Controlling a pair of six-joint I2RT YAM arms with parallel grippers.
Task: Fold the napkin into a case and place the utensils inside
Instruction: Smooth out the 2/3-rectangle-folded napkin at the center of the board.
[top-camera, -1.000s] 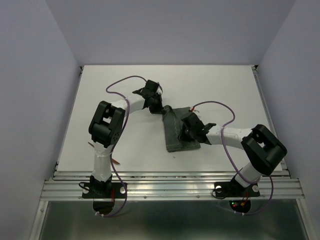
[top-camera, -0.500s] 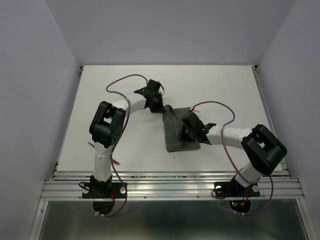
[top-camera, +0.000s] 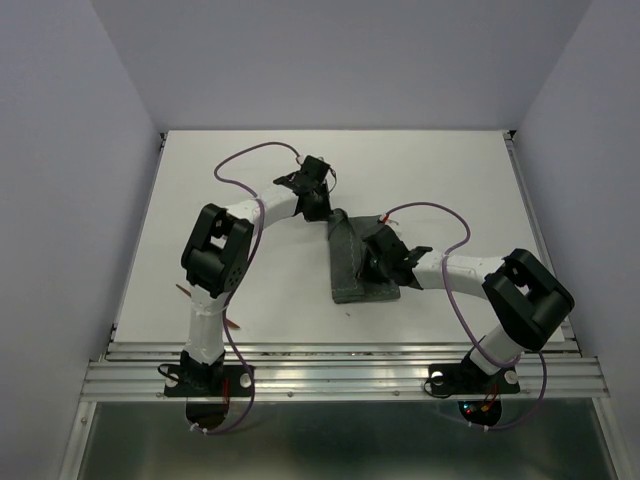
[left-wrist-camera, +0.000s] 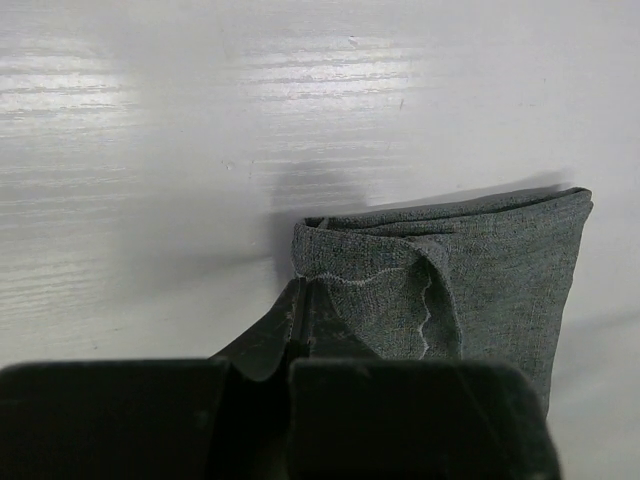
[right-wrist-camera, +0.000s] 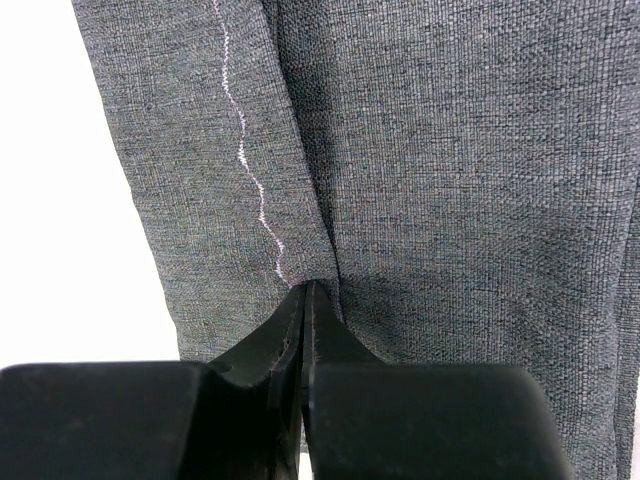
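The napkin (top-camera: 355, 268) lies mid-frame on the surface (top-camera: 450, 170) as a narrow folded strip, so the case (top-camera: 362, 288) looks nearly formed. The left gripper (left-wrist-camera: 302, 290), pressed together, nips the strip's upper corner. The right gripper (right-wrist-camera: 306, 292) pinches a crease mid-strip. The copper-brown utensils (top-camera: 232, 324) sit lower left beside the left arm (top-camera: 215, 250), not yet inside, so loading them remains.

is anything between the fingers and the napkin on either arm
Nothing visible stands between them. The right fingers are shut on a raised fold of the napkin. The left fingers are shut at its corner hem, touching the cloth, with only bare table beside them.
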